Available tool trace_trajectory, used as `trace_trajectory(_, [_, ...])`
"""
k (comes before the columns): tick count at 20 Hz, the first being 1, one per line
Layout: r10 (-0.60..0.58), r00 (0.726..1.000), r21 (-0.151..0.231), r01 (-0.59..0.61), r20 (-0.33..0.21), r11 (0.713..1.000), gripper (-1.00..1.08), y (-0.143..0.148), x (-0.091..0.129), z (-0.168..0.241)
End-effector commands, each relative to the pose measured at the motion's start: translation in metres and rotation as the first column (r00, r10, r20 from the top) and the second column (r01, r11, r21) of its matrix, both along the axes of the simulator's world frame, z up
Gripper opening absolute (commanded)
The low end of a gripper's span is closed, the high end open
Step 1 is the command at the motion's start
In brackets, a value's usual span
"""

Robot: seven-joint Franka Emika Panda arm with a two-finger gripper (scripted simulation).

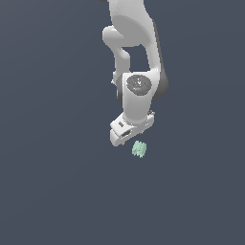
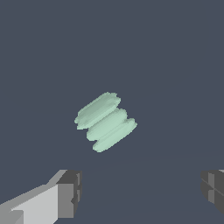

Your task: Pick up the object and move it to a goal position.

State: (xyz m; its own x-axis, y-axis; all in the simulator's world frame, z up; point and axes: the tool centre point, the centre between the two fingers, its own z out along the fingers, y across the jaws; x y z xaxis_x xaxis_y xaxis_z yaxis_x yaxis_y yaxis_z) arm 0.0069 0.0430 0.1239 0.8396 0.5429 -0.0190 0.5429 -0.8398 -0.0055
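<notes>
The object (image 1: 139,149) is a tiny pale mint-green lump with ridged, lobed sides, lying on the dark grey ground just below the white arm's hand in the exterior view. In the wrist view the object (image 2: 105,121) lies tilted, ahead of the fingers and apart from them. My gripper (image 2: 140,192) is open and empty; one grey fingertip (image 2: 70,192) and the other (image 2: 213,188) stand wide apart. In the exterior view the gripper (image 1: 125,136) hangs just to the left of the object and above it; its fingertips are hidden by the hand.
The white arm (image 1: 136,52) reaches down from the top of the exterior view. The flat dark grey ground (image 1: 57,182) spreads all around the object, with no other objects in view.
</notes>
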Motion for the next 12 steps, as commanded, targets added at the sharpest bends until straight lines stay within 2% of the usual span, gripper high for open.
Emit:
trace_trajectory(1, [0.084,0.996,0.0,-0.084,0.002,0.996,1.0,0.005,0.002,-0.005])
trace_trajectory(6, [0.245,0.969,0.002,-0.245,0.005,0.969,1.0,0.016,0.005,-0.014])
trace_trajectory(12, [0.415,0.91,0.004,-0.415,0.011,0.91,1.0,0.028,0.008,-0.023])
